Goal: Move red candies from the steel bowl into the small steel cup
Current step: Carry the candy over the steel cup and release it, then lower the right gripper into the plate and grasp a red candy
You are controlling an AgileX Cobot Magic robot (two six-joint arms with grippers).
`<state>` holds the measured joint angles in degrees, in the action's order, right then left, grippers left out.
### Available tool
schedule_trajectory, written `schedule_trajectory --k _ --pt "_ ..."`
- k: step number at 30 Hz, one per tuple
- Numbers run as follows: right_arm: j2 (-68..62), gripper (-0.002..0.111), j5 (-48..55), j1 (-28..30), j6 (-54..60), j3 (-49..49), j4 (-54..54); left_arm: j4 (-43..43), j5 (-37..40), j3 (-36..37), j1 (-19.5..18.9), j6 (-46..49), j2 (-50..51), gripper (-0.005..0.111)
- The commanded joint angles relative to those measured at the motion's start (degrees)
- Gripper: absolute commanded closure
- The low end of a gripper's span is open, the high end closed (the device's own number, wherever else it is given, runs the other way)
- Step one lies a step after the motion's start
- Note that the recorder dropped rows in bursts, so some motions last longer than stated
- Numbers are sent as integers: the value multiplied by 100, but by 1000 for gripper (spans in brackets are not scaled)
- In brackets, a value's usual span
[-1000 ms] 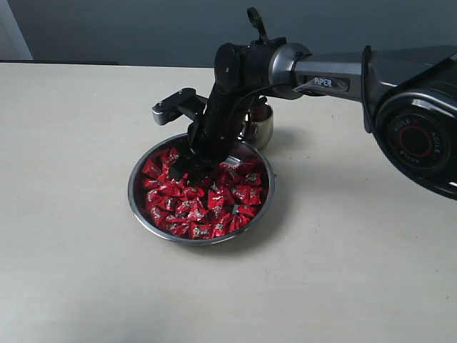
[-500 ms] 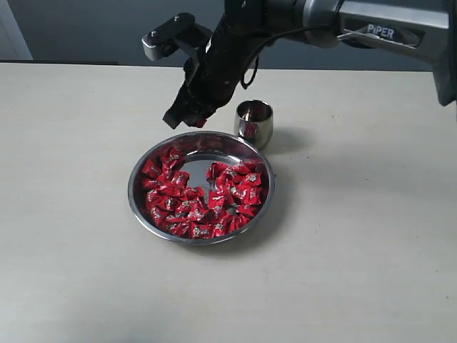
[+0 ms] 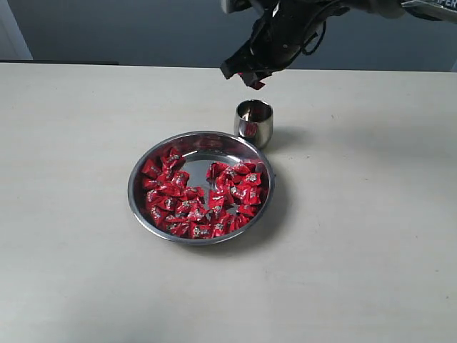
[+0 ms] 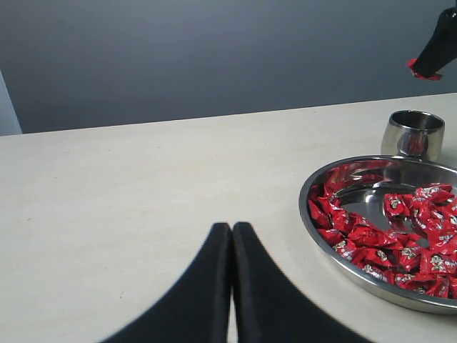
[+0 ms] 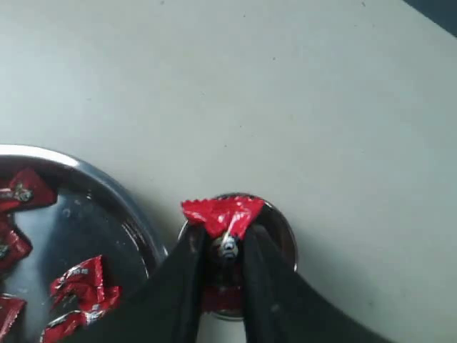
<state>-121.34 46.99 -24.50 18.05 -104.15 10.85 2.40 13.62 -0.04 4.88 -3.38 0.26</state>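
Right pincer point(image 3: 250, 74) pinches red candy point(image 3: 257, 84) above upright, mouth-up cup point(image 3: 254, 123).

Glossy red candies point(image 3: 187, 204) with white-silver print, mirror-silver steel bowl point(image 3: 203, 145) and small steel cup point(image 3: 254, 123), pale beige counter point(image 3: 71, 143), black right gripper point(image 3: 246, 73), slate-grey wall point(image 3: 107, 28)

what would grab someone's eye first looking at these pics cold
The heap of shiny red candies in the steel bowl, in the middle of the pale table, stands out first. Next is the right pincer, hanging in the air above the small steel cup just beyond the bowl and shut on a single red candy.
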Motion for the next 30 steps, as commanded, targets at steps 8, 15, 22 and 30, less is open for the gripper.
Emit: schedule_trajectory --k 8,15,22,30 --pt "-250 95 -76 112 47 -21 269 6 -33 4 41 -13 -26 106" --pt "-407 75 -134 112 24 -21 269 6 -33 4 41 -13 -26 106" --pt "-325 75 327 90 190 -21 956 6 -33 4 41 -13 -26 106" --pt "-434 75 776 -715 1362 -21 1238 6 -33 4 41 -13 -26 106"
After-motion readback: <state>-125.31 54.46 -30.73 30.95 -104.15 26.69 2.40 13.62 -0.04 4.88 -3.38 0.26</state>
